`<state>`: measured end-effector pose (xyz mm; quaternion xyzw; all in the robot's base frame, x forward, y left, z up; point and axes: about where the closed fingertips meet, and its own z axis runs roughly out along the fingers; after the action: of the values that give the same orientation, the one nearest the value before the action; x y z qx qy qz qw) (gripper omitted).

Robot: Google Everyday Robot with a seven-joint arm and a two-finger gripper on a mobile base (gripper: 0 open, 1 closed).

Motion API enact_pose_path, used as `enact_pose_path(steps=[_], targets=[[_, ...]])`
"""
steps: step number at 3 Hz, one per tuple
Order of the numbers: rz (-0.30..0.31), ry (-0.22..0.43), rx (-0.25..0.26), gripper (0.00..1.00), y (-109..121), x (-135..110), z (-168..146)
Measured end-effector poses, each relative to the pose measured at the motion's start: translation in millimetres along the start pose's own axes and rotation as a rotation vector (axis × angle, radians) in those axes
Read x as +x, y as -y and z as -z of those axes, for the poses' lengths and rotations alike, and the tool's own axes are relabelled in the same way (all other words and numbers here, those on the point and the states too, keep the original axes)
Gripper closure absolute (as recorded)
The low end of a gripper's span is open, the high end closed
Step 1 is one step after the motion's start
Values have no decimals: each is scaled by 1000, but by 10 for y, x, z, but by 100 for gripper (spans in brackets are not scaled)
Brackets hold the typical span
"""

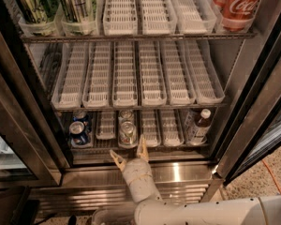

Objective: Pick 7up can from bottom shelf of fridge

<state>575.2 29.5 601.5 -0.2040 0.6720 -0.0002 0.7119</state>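
Note:
The fridge stands open in the camera view. On its bottom shelf the 7up can stands in a white lane tray, greenish-silver with a silver top, and a second similar can sits right behind it. My gripper is just below and in front of the can, above the shiny steel ledge. Its two tan fingers are spread apart and hold nothing. The white arm reaches up from the bottom of the view.
Dark blue cans stand left of the 7up can. A white-capped brown bottle stands at the right. The middle shelf holds bare white trays. The top shelf holds green cans and Coca-Cola cans. The door frame slants at the right.

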Motion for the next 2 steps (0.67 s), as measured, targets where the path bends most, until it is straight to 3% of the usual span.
enact_pose_path(steps=[2], targets=[[-4,-5,23,18,32,51,-22]])
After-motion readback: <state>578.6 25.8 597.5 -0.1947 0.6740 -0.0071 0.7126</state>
